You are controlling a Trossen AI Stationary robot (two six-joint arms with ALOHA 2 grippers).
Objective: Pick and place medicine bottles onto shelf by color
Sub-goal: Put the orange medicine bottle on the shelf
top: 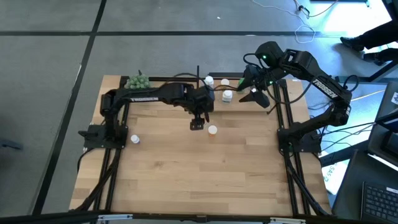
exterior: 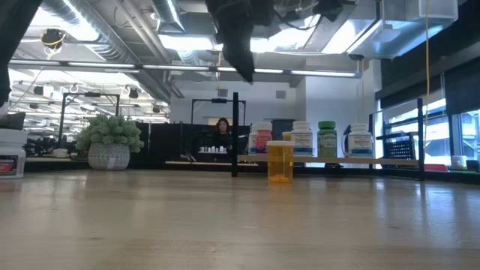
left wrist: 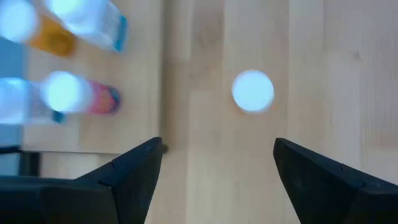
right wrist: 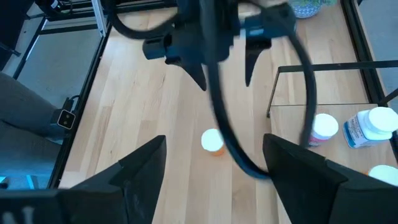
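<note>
Left end effector [top: 197, 122] spread, hovering above tabletop [top: 205, 168] beside orange bottle [top: 212, 130], near shelf [top: 233, 87] edge; right end effector [top: 252, 91] spread over shelf.

Two dark, near-black jointed arms, white lettering along each forearm, black cables looping off the wrists, black wedge-shaped fingers [left wrist: 317, 180], small green light on the right arm.

The table [top: 205, 168] is pale wood, planked, with a smooth satin sheen. Just beyond the left gripper [left wrist: 214, 171], whose fingers are matt black plastic, an orange bottle [exterior: 280, 162] looks like translucent glossy plastic under a smooth white cap. Beside that gripper, the shelf [right wrist: 292, 118] is light wood framed in thin black metal.
</note>
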